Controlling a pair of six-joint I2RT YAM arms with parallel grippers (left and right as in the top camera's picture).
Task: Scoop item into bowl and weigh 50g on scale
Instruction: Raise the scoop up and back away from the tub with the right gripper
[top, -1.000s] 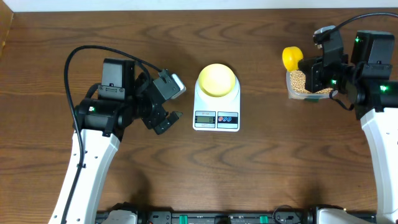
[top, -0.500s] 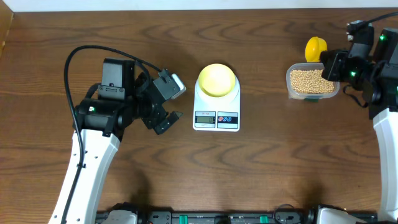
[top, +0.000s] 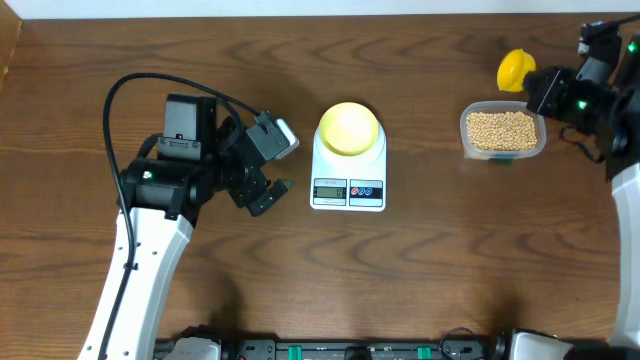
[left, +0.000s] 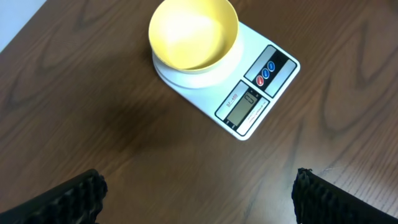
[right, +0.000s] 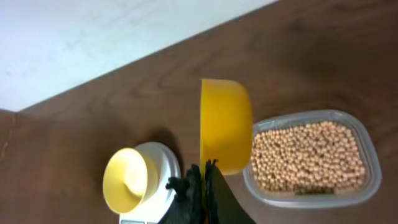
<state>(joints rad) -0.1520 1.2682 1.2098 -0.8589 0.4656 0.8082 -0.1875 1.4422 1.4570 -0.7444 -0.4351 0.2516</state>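
Gripping the bright yellow scoop (top: 516, 68) by its handle, the right gripper (right: 204, 175) has its fingers pressed together on it and holds it in the air at the far right of the table (top: 430, 270), just beyond the far corner of the clear tub (top: 466, 148). In the right wrist view the scoop stands on edge, its rounded back towards the tub; whether it carries anything cannot be told. The beans (top: 502, 130) lie in the tub in a level tan layer that covers its floor. Near the middle of the table sits the white scale (top: 348, 185), with its display and three buttons facing the near edge — the reading is too small to make out. The pale-yellow bowl (left: 194, 32) stands upright on the scale's round platform, its inside showing bare yellow. The left gripper (left: 198, 182) hangs just left of the scale, fingers spread wide apart and holding nothing, with brown wood between them.
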